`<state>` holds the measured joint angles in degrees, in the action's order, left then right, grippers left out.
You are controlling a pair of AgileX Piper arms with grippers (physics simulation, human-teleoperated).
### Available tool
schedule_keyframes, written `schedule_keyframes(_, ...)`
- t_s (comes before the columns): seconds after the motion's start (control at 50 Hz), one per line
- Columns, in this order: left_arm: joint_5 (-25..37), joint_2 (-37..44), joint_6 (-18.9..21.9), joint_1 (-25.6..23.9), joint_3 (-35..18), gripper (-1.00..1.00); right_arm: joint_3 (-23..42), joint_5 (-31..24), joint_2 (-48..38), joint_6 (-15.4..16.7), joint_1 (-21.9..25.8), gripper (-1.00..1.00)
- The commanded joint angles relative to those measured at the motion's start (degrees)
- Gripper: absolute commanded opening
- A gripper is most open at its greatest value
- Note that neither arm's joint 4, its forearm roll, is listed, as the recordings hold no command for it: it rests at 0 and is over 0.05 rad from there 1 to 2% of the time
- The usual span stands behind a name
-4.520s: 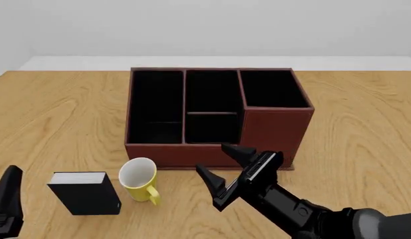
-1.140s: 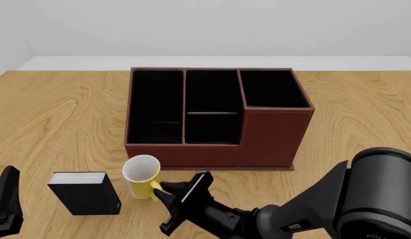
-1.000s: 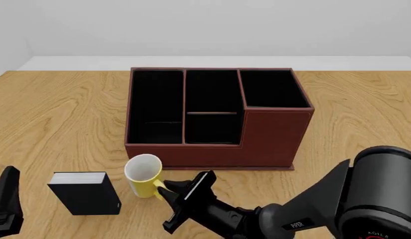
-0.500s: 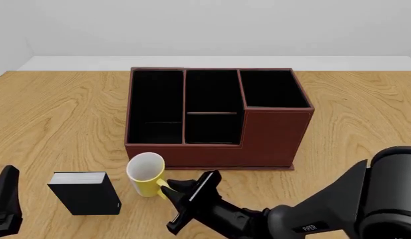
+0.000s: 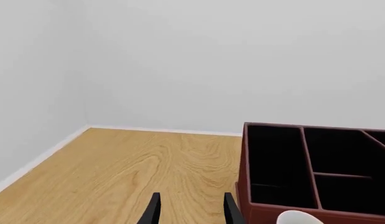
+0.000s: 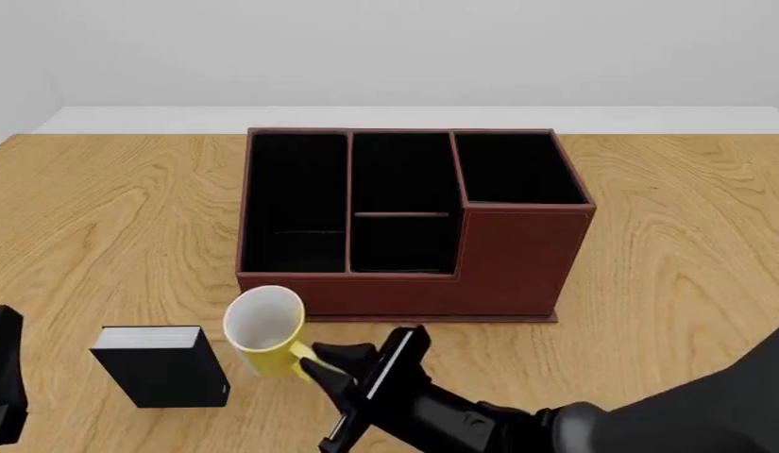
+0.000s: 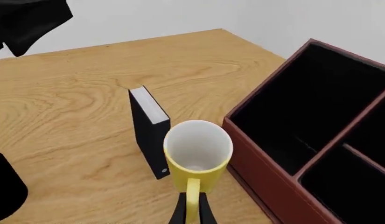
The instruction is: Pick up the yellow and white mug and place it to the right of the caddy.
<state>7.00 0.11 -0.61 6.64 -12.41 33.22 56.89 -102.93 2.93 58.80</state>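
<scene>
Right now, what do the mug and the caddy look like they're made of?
The yellow and white mug: probably glazed ceramic, with smooth uniform yellow walls and a white inside. The caddy: looks like matte reddish-brown leather or leatherette, with faint edge seams and a black lining. It's a render, so this is a guess.

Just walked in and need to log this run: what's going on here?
The right claw is shut on the yellow handle of the yellow and white mug, which sits in front of the caddy near its left end, beside a small black book. The mug looks tilted, so it may be just off the table; hard to be sure. The left claw is open and holds nothing. The spot to the right of the caddy has no mug yet.
</scene>
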Motion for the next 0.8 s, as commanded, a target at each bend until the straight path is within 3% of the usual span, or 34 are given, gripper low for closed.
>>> schedule_keyframes(0.02, 1.06, -0.06, -0.06, -0.28, -1.86, 1.0, -1.12, -2.97, 5.24, 0.6, 1.49, -1.0)
schedule_keyframes(0.48, 2.55, -0.09, 0.25, -1.15, -4.74, 1.0, -4.45, -8.13, 15.39, 4.71, 2.13, -1.0)
schedule_keyframes(0.8, 2.99, -0.09, 0.2, -1.05, -5.33, 1.0, -4.78, -14.84, 24.94, 7.15, 2.42, -1.0)
